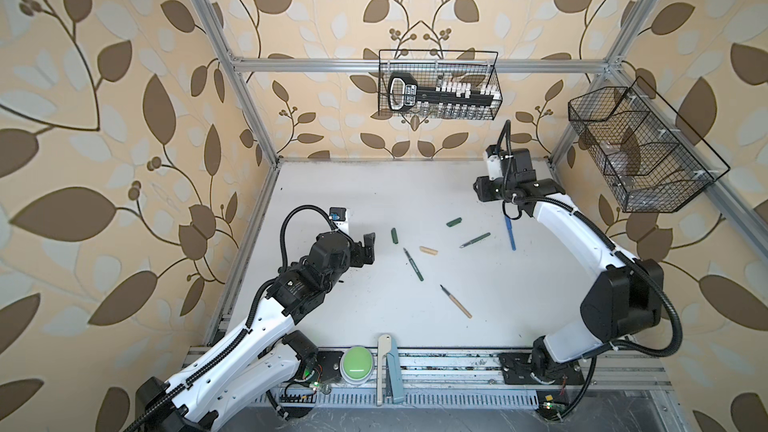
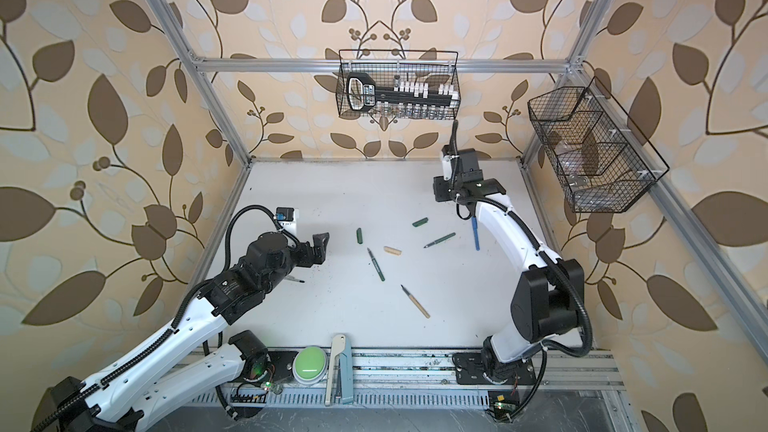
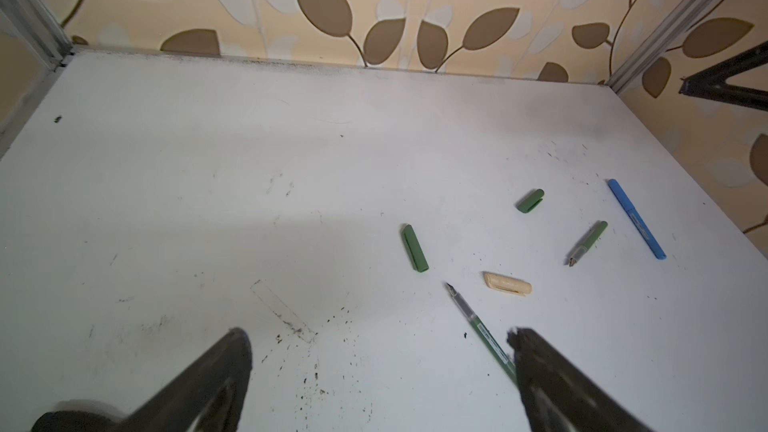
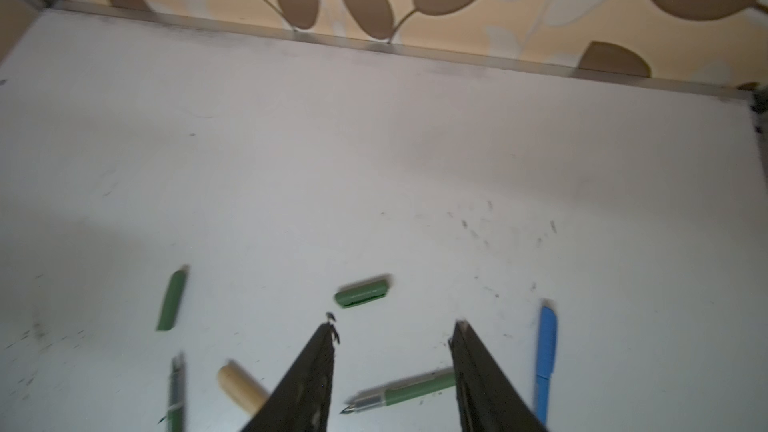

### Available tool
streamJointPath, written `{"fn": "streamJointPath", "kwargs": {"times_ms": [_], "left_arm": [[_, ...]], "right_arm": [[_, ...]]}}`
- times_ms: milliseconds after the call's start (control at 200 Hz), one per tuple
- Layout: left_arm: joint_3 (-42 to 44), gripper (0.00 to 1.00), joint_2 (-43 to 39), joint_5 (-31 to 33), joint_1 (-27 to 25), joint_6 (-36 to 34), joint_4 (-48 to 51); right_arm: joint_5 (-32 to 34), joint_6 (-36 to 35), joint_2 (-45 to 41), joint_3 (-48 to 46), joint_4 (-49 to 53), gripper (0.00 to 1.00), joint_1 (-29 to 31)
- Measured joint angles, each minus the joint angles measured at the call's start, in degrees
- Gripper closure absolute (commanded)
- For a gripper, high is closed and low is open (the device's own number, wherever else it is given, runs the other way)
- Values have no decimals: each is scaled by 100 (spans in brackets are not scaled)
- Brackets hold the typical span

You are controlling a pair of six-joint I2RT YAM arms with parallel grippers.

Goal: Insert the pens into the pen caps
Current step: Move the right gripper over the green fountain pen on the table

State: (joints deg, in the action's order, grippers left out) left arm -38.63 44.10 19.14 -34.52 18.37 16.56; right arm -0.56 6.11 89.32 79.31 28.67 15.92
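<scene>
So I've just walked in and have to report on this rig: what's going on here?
Two robot arms are capping pens. The blue pen looks already capped and lies on the table near the right arm. The green pens, green caps, tan pen and tan cap lie loose and apart. The left gripper and right gripper are open and hold nothing.

Green button [image 1: 358,361], back basket [image 1: 457,66] (black wire mesh)
</scene>
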Motion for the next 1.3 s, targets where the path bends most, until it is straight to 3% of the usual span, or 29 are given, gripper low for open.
{"fn": "streamJointPath", "kwargs": {"times_ms": [255,420,655,1299], "left_arm": [[-114,1,-426,804,7,219,380],[-190,1,-308,890,7,289,553],[-254,1,-160,879,7,286,621],[-254,1,385,728,7,166,219]], "right_arm": [[-203,372,308,-203,352,52,1910],[-179,573,741,-160,472,53,2583],[-184,629,1648,28,549,54,2791],[-210,894,2031,107,472,53,2822]]}}
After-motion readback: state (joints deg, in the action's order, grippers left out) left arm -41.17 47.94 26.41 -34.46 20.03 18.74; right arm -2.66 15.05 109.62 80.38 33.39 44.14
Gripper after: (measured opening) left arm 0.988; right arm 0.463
